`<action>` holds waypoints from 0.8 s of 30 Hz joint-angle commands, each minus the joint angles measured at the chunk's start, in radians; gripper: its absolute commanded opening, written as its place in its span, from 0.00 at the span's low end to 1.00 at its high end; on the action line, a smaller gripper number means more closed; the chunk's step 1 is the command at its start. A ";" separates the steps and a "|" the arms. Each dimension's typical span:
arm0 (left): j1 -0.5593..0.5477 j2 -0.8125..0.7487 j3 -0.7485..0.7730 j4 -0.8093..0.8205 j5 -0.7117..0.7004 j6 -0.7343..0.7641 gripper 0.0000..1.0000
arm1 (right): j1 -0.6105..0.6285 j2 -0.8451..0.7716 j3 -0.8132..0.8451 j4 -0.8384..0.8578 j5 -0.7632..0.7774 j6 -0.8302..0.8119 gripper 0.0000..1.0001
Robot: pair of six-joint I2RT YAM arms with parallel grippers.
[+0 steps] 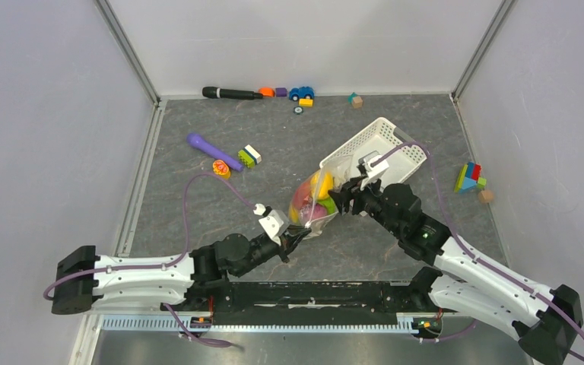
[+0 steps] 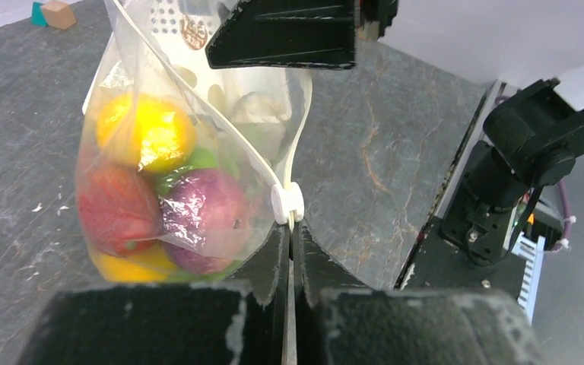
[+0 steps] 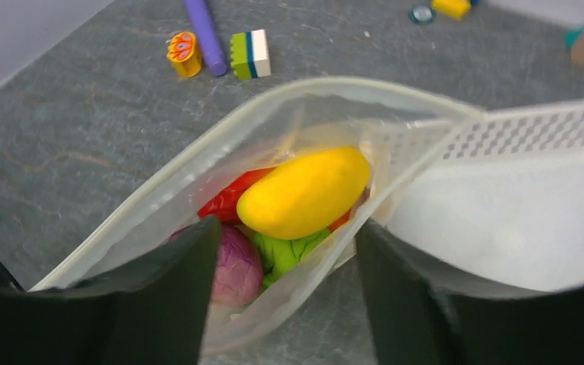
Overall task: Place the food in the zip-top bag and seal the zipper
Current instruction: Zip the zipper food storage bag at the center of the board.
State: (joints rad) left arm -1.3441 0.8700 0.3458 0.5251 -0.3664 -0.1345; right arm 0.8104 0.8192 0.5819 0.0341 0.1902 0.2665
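**A:** How do our claws stand?

**B:** Our left claw is pinched tight on the mouth edge of the zip-top bag, just under the white slider. Our right claw gapes wide and grips nothing we can see. Its fingers hang on either side of the open mouth.

**A:** And where is the bag?

**B:** Between our two claws, propped up off the bench, with its far side just beside the white basket.

**A:** What worries us?

**B:** The zipper is open along nearly its whole length, and only one end is held. If we pull the slider along with nothing anchoring the other end, we judge the floppy bag would simply drag after it or tip. The yellow mango also rides high, close to the rim. It could roll out, or get caught in the strip and stop the seal.

**A:** What is inside?

**B:** The mango lies on top, with a red piece, a green one and the purple onion beneath it. The left wrist view shows another yellow-orange fruit through the plastic. What we see of the basket is its white floor and holed sides.
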 commanded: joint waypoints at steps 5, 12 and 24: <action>-0.006 -0.166 0.127 -0.402 -0.025 0.077 0.02 | -0.001 -0.039 0.179 -0.135 -0.403 -0.526 0.91; -0.006 -0.231 0.164 -0.574 -0.078 0.133 0.02 | -0.001 -0.049 0.183 -0.205 -0.806 -0.915 0.98; -0.005 -0.218 0.214 -0.608 0.055 0.213 0.02 | 0.000 0.225 0.410 -0.442 -1.193 -1.107 0.85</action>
State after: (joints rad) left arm -1.3441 0.6472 0.5083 -0.0811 -0.3660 0.0242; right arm 0.8104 0.9649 0.8967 -0.3264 -0.8551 -0.7982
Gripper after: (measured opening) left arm 0.036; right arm 0.879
